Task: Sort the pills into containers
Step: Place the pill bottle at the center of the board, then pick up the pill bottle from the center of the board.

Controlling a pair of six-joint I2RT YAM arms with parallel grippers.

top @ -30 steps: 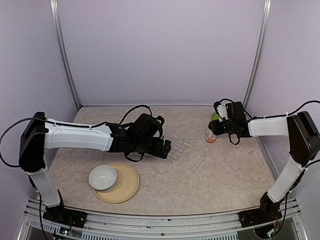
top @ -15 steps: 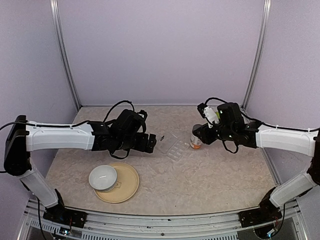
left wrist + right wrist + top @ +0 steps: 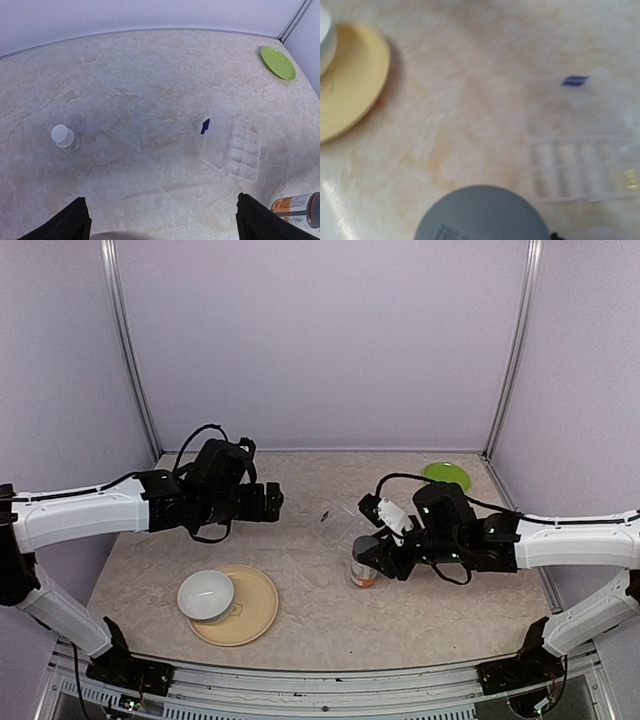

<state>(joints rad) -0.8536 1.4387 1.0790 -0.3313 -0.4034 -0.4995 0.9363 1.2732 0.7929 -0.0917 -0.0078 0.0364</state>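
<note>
The marbled table (image 3: 450,620) carried everything, and the clear pill box (image 3: 244,150) near its middle serves as the reference here. The left arm (image 3: 90,515) reached in from the box's left. The left gripper (image 3: 270,502) hung above the table well apart from the box, with its jaws spread wide. The right arm (image 3: 570,540) came in from the box's right. The right gripper (image 3: 375,558) sat just beside the box's near end, clenched on the orange-labelled bottle (image 3: 363,570).

A yellow plate (image 3: 255,615) lay to the near left of the box, well apart from it. A white bowl (image 3: 206,595) rested on the rim of the plate farthest from the box. A green plate (image 3: 446,476) lay beyond the box to its far right, close to the back corner.

The bottle stood upright, just beside the box's near right corner. Its grey cap (image 3: 482,215) filled the bottom of the right wrist view. The box itself lay flat with its clear lid (image 3: 216,142) folded open on the left, showing two rows of compartments. A small white bottle (image 3: 65,138) stood upright well to the left of the box. A little blue tab (image 3: 205,126) sat at the lid's outer edge.

The pills (image 3: 253,129) appeared as a few pale specks. They seemed to lie in the end compartment nearest the green plate, though they were too small to count.
</note>
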